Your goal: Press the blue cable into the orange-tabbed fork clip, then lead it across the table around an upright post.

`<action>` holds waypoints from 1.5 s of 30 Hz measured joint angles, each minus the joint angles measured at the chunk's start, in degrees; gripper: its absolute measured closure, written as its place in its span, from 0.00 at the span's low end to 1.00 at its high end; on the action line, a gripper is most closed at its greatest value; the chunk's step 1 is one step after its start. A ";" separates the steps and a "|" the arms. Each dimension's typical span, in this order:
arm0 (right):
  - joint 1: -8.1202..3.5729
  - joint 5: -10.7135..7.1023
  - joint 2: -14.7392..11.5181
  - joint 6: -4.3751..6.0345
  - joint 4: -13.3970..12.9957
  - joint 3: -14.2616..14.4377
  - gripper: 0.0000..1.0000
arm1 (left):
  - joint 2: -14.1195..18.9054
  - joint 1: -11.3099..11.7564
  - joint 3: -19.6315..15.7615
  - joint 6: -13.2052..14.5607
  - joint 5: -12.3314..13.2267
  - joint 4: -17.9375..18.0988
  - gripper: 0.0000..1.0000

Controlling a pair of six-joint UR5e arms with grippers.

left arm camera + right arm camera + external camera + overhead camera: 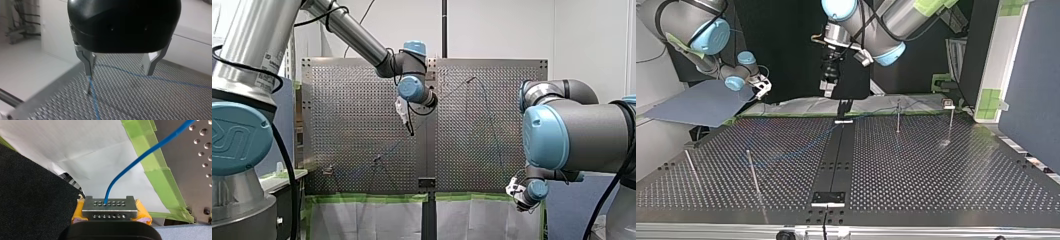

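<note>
Right wrist view: my right hand (110, 206) has its yellow pads (142, 211) pinched on the blue cable (140, 157). The cable runs ahead over green tape (160, 175) onto the counter (200, 157) and is cut off there.

Left wrist view: my left hand (119, 73) is spread wide and holds nothing. The cable lies on the counter below and bends by a thin post (88, 87).

Front view: left hand near center, right hand at 5 o'clock off the counter's edge. The cable is barely traceable.

Top view: upright posts (897, 117) at 3 and 8 o'clock. I can't make out the clip.

Right pincer (110, 208) hiding blue cable (140, 157) end
</note>
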 joint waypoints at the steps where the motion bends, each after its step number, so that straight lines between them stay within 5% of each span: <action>1: 0.01 0.00 0.00 0.00 0.00 0.00 1.00 | -0.48 0.01 -0.48 0.05 -0.16 0.50 0.02; 23: 0.08 0.00 0.00 0.00 0.00 0.00 1.00 | -3.11 3.08 -13.08 -1.57 2.45 13.11 0.02; 45: 0.10 -0.02 0.00 -0.01 -0.01 -0.09 1.00 | -3.08 16.00 -27.13 -0.09 15.21 27.13 0.02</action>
